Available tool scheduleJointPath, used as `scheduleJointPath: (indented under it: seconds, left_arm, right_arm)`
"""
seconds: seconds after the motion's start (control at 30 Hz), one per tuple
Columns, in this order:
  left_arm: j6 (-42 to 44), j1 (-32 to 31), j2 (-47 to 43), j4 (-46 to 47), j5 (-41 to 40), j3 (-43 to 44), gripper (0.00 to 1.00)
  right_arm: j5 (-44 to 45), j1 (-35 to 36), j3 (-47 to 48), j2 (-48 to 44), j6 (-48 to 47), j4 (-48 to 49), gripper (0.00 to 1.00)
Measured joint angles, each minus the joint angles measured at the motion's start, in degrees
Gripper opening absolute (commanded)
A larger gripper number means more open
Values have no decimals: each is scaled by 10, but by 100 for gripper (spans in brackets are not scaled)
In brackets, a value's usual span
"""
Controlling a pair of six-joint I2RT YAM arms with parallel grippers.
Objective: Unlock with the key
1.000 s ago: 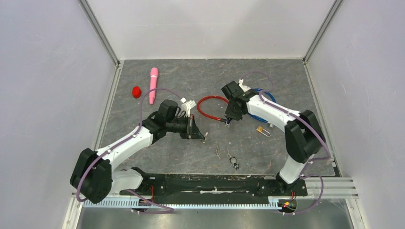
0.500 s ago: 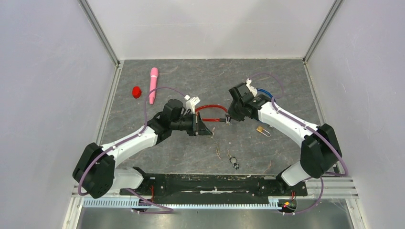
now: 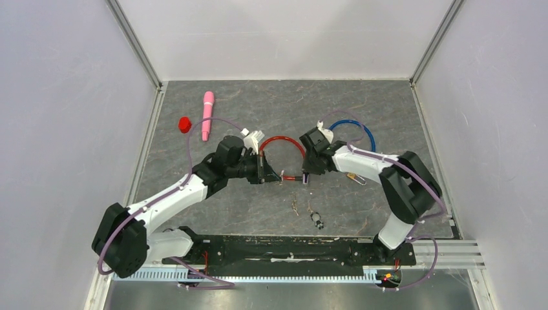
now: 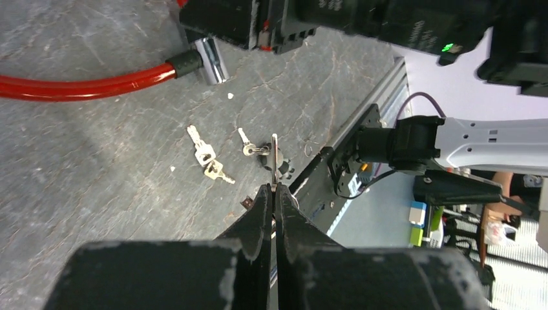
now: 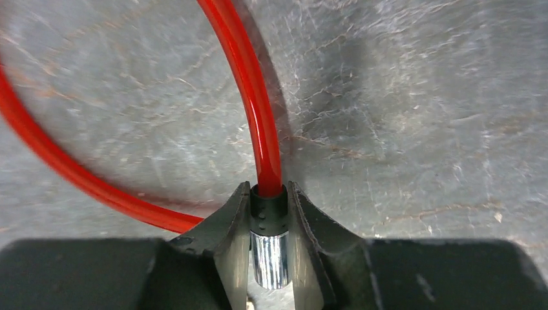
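Cable [image 5: 263,155] end clamped, key [image 4: 274,161] apparently pinched

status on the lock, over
Left gripper shut on key. Right gripper shut on red cable lock end. Key not yet in. Loose keys on table, aside.

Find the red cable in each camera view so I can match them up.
Top external: red cable arches at centre.
Left wrist: upper left, entering from the left edge.
Right wrist: centre, curving down into the right tool.
Shared landmark: its shiny metal end, pinched by that tool.
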Motion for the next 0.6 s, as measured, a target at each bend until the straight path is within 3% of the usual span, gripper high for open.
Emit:
scheduleJointPath:
  seconds: [0.27, 0.6]
  left_arm:
    - [14, 35, -47, -57, -31, -1, 2]
    - [30, 71, -67, -88, -29, -10, 2]
  right_arm:
    - [-7, 19, 41, 56, -91, -6, 43]
    - [-5, 6, 164, 85, -207, -85, 38]
